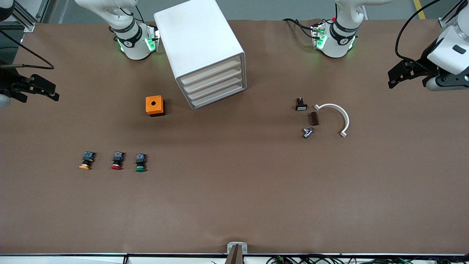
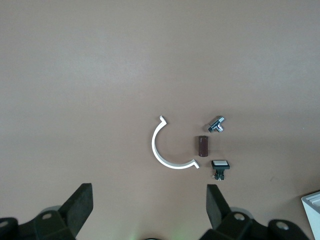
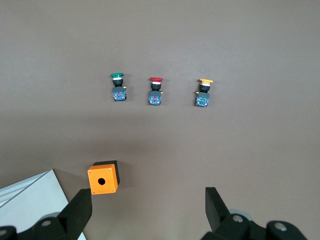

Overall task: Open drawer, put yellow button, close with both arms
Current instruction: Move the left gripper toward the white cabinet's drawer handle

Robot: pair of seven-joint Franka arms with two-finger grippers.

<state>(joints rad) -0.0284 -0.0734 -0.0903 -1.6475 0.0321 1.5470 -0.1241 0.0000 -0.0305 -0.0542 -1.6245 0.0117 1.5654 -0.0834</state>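
The white cabinet point(image 1: 199, 47) stands between the two arm bases, and all four of its drawers are shut. The top drawer point(image 1: 212, 71) shows as a cream front under the cabinet's top edge. The yellow button point(image 1: 86, 161) lies on the table at the right arm's end of a row of three buttons. It also shows in the right wrist view point(image 3: 204, 92). My right gripper point(image 1: 55, 92) hangs open and empty over the right arm's end of the table, and shows in its wrist view point(image 3: 148, 194). My left gripper point(image 1: 390, 80) hangs open and empty over the left arm's end, and shows in its wrist view point(image 2: 150, 190).
A red button point(image 1: 117, 160) and a green button point(image 1: 140, 162) lie beside the yellow one. An orange box point(image 1: 154, 105) with a hole sits near the cabinet. A white curved piece point(image 1: 339, 113), a brown block point(image 1: 314, 118), a metal fitting point(image 1: 307, 132) and a white-capped switch point(image 1: 301, 104) lie toward the left arm's end.
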